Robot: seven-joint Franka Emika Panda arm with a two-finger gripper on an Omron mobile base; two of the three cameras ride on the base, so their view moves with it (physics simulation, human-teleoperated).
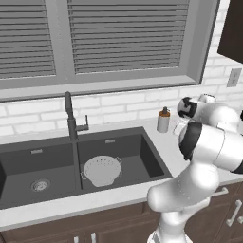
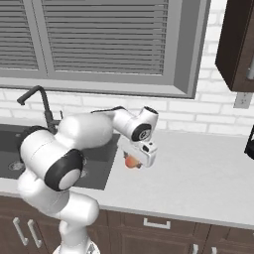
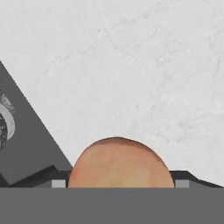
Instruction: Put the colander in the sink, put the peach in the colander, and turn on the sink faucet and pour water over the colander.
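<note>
The orange-red peach (image 3: 120, 164) sits between my two dark fingertips (image 3: 59, 183), and my gripper (image 3: 120, 183) is shut on it. In the right base view the peach (image 2: 131, 161) hangs under the hand, just over the pale counter to the right of the sink (image 2: 96, 171). The grey-white colander (image 1: 102, 170) rests in the right basin of the dark sink (image 1: 47, 156); its rim (image 3: 4, 127) peeks in at the left of the hand view. The tall dark faucet (image 1: 71, 116) stands behind the divider, and no water shows.
A small soap dispenser bottle (image 1: 163, 120) stands on the counter behind the sink's right corner. The pale counter (image 2: 198, 168) stretches to the right, with a wall outlet (image 2: 242, 99) and a dark cabinet (image 2: 238, 44) above it.
</note>
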